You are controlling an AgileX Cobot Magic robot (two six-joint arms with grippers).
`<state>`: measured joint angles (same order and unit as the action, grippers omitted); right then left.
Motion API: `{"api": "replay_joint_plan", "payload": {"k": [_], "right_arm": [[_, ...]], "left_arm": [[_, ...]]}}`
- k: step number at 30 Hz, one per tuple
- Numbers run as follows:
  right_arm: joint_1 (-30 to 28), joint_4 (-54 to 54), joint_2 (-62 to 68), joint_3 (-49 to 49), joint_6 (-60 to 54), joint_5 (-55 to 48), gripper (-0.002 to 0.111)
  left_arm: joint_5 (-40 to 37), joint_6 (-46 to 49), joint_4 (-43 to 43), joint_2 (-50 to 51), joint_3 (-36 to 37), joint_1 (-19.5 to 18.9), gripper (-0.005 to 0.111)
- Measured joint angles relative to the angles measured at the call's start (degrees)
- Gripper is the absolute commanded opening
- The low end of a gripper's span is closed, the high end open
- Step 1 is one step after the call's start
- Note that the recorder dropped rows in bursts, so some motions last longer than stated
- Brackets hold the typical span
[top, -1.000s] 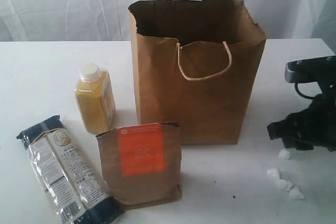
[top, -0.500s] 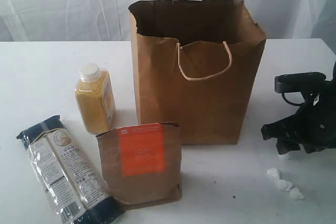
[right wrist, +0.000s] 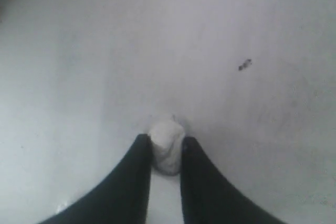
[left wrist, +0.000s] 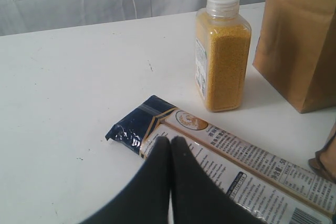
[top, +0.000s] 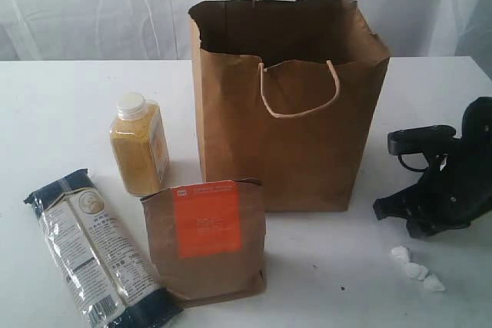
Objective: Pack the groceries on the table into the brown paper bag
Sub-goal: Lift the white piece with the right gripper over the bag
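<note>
The brown paper bag (top: 288, 105) stands upright and open at the back middle of the table (top: 61, 113). Left of it stands the yellow-grain bottle (top: 139, 146) (left wrist: 222, 51). The brown orange-labelled pouch (top: 206, 237) stands in front of the bag. The noodle packet (top: 96, 255) (left wrist: 236, 156) lies flat at the front left. My left gripper (left wrist: 170, 141) is shut and empty, well above the table. My right gripper (top: 415, 226) (right wrist: 166, 142) is low on the table right of the bag, shut on a small white lump (right wrist: 166, 148).
Three more small white lumps (top: 416, 270) lie on the table just in front of the right gripper. A white curtain (top: 92, 5) hangs behind the table. A small dark speck (right wrist: 244, 65) marks the tabletop ahead of the right gripper.
The right arm has moved left and down. The white lump that lay by it a second ago now sits between its fingers. The groceries and bag have not moved.
</note>
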<state>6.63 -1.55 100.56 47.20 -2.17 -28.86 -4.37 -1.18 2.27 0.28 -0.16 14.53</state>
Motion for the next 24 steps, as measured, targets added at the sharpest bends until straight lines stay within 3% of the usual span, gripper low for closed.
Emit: {"api": "replay_joint_plan", "payload": {"k": [6,24], "right_arm": [[0.0,0.0,-2.45,-0.95,0.0,0.7,0.0],[0.0,-0.1,-30.29,-4.46,0.63,-0.25,0.0]], "left_arm": [[0.0,0.0,0.0,0.0,0.0,0.0,0.0],[0.0,0.0,0.0,0.0,0.0,0.0,0.0]]}}
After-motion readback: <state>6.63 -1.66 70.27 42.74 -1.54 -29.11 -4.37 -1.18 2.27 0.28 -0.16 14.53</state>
